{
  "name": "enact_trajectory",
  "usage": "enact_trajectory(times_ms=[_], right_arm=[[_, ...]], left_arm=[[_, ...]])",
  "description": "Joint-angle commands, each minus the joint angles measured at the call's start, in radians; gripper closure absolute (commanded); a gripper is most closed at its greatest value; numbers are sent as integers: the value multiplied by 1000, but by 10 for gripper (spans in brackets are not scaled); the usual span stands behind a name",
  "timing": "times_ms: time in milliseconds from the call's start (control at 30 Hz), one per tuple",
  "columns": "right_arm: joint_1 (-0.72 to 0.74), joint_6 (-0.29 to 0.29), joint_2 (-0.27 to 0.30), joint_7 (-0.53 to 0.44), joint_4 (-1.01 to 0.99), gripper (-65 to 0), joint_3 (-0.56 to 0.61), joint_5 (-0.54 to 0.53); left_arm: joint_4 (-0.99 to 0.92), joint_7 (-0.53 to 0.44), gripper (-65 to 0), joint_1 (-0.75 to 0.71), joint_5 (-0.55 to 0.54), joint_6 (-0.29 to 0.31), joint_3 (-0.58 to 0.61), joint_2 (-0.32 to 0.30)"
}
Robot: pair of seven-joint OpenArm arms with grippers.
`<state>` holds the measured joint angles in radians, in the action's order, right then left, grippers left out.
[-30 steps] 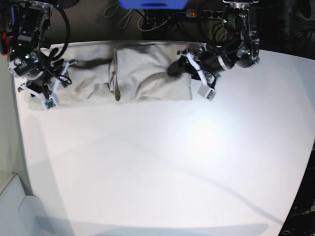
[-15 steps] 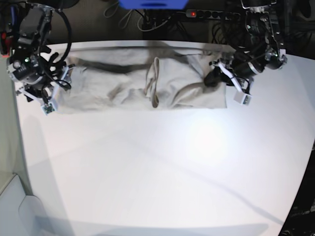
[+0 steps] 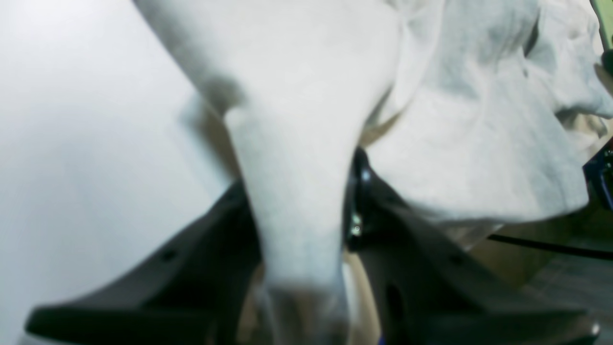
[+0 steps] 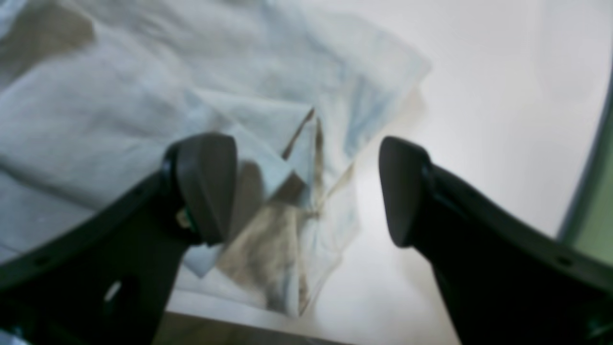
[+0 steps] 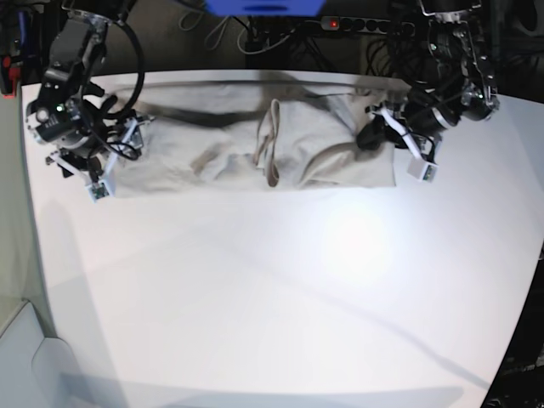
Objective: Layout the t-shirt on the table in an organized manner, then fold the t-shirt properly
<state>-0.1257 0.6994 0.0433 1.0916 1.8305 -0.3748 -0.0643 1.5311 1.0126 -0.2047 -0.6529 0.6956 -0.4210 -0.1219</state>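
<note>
The light grey-beige t-shirt (image 5: 212, 140) lies stretched in a long, creased band along the far edge of the white table (image 5: 297, 280), with a ribbed band (image 5: 270, 149) near its middle. My left gripper (image 5: 376, 136) is at the shirt's right end. In the left wrist view this gripper (image 3: 299, 230) is shut on a bunched fold of the t-shirt (image 3: 297, 143). My right gripper (image 5: 100, 174) is at the shirt's left end. In the right wrist view it (image 4: 304, 189) stands open above a crumpled corner of the t-shirt (image 4: 143, 96), and its fingers (image 4: 206, 187) hold nothing.
Behind the table's far edge are a power strip (image 5: 340, 24), cables and a blue object (image 5: 263, 7). The table's curved left edge (image 5: 30, 255) runs close to my right arm. A wide stretch of white tabletop (image 4: 503, 96) lies toward the front.
The left gripper pulled its end of the shirt to the right in the base view, stretching the cloth out. The right gripper opened and let go of the other end.
</note>
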Motion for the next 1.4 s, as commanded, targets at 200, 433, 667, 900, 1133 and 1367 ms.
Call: enact_trajectory(times_ms=[200,433,667,900,1133,1367], right_arm=[[33,-1,14,-31,-85,-474,-3,-9],[36,-1,34,-37,-101,-474,-6,-12],[79,-1,36,-35,-191,-474,-86,-10],[82,-1,48,-37,-229,-472,-88,-13],[82,-1,43,-37,-231,-469,-89,-15],[80,-1,48,-32,-268,-468,-89,-91]], left_arm=[[15,-16,-116,9,-26,3,-3,-9],[16,-16,-116,9,-26,3,-3,-11],[16,-16,-116,9,-25,3,-3,-11],[16,-16,-116,23,-25,3,-3,-11],[16,-16,-116,29,-26,3,-3,-11],[16,-16,-116,29,-26,3,-5,-11]])
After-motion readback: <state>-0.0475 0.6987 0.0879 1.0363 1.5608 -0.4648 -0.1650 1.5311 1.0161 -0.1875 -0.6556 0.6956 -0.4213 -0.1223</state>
